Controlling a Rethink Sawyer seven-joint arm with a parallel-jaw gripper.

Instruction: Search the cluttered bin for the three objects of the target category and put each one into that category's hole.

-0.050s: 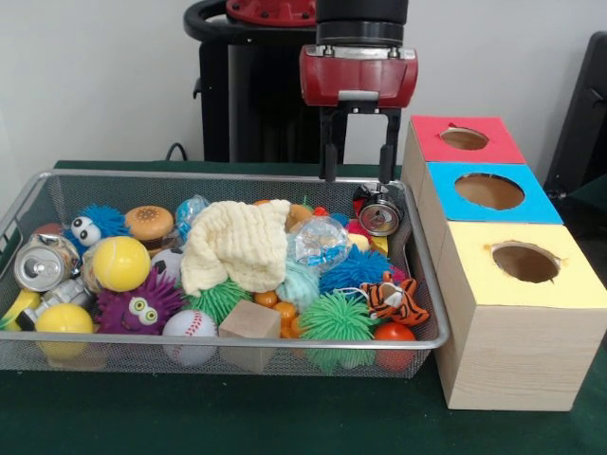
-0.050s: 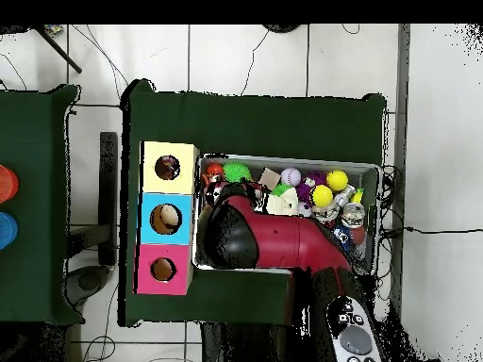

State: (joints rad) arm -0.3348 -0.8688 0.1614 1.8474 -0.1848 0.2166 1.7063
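On the green worktop (image 1: 285,417), the bin (image 1: 237,365) remains crammed: baseball (image 1: 189,325), wood block (image 1: 249,322), tiger toy (image 1: 396,299), cloth (image 1: 237,245). At its 2 o'clock corner a can (image 1: 379,216) lies just below the claw (image 1: 358,175), which hangs released, fingers apart, gripping nothing. At 3 o'clock the yellow (image 1: 524,263), blue (image 1: 489,191) and red holes (image 1: 464,138) wait. Overhead, something pale shows in the blue hole, so sorting seems begun; most remains.

Bright, even indoor light, soft shadows beneath the bin (image 1: 285,365), slight glare on cans.
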